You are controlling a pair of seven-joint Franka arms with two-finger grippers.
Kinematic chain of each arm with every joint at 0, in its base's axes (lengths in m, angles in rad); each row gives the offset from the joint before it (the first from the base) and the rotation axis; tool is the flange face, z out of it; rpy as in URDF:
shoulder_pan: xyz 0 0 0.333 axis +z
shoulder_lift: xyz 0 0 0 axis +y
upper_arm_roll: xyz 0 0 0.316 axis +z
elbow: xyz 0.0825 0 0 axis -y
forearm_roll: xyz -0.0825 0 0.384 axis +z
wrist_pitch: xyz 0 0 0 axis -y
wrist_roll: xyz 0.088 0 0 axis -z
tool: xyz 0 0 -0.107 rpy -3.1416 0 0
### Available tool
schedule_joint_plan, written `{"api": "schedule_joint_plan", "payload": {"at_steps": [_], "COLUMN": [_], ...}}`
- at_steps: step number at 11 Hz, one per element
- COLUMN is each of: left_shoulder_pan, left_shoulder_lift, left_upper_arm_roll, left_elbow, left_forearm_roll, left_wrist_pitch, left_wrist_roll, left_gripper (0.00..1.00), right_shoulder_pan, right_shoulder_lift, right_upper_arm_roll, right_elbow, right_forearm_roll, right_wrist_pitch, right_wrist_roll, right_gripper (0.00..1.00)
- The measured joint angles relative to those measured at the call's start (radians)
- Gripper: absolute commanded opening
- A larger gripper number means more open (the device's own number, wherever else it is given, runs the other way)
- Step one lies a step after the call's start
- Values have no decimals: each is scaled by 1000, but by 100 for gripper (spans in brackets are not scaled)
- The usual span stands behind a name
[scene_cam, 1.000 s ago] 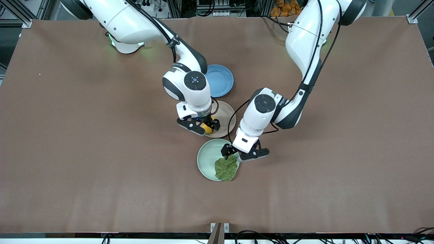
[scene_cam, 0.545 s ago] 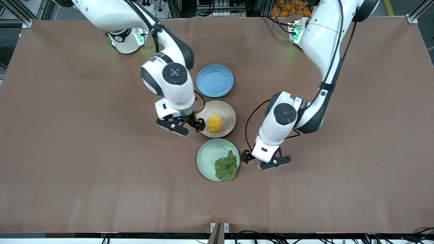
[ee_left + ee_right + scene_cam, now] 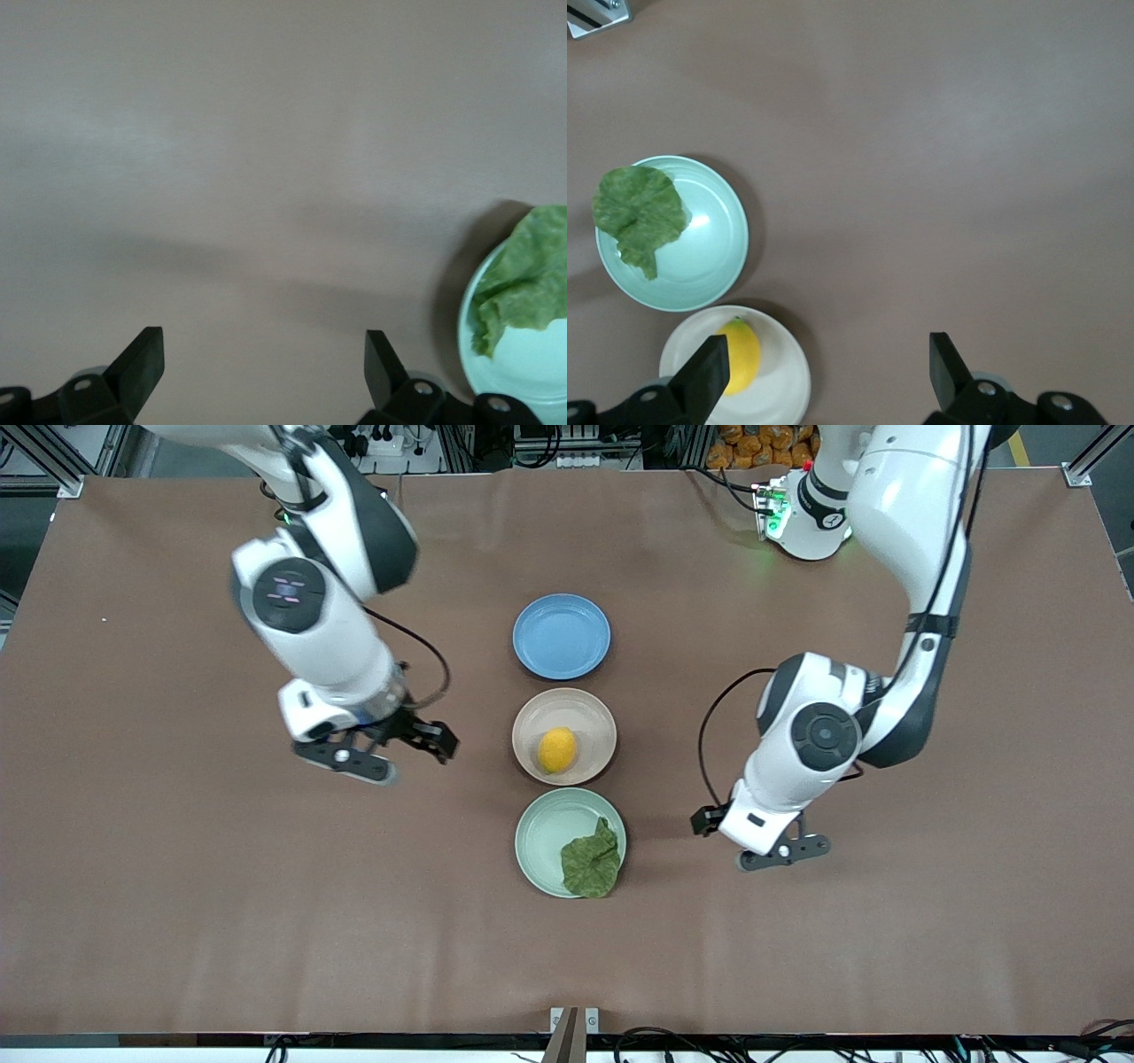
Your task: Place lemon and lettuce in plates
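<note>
The lemon lies in the beige-pink plate at mid-table. The lettuce lies in the mint green plate, over its rim on the left arm's side; this plate is nearer the front camera. My right gripper is open and empty, over bare table toward the right arm's end. My left gripper is open and empty, over bare table toward the left arm's end. The right wrist view shows the lemon, beige plate, lettuce and mint plate. The left wrist view shows the lettuce on the mint plate.
A blue plate with nothing in it sits next to the beige plate, farther from the front camera. The three plates form a line down mid-table. A metal bracket sits at the table's near edge.
The right gripper let go of the lemon, now in the beige plate, and swung toward its end. The left gripper left the lettuce in the mint plate and drew back toward its end.
</note>
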Motion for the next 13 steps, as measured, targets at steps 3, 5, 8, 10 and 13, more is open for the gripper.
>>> {"api": "schedule_joint_plan", "payload": {"at_steps": [3, 5, 8, 10, 13], "left_shoulder_pan": [26, 44, 97, 130, 192], "left_shoulder_lift": [-102, -164, -246, -326, -459], "left_upper_arm_roll": [0, 0, 3, 10, 13], "left_elbow": [-85, -128, -172, -237, -289], "left_forearm_roll": [0, 0, 1, 1, 1], "left_wrist_pitch": [-76, -127, -208, -218, -309], "left_wrist_roll": [6, 35, 181, 280, 408], "left_gripper": [100, 100, 100, 100, 100], "right_shoulder_pan": [-108, -145, -152, -145, -140], "right_shoulder_lift": [-117, -169, -216, -240, -280], "right_upper_arm_roll": [-11, -62, -184, -275, -348], "right_elbow": [-4, -12, -16, -17, -28], "right_forearm_roll": [42, 44, 93, 127, 138], "right_wrist_pitch": [-184, -262, -304, -320, -328], "right_wrist_roll": [-237, -385, -580, -720, -837], "right_gripper": [100, 100, 100, 100, 100]}}
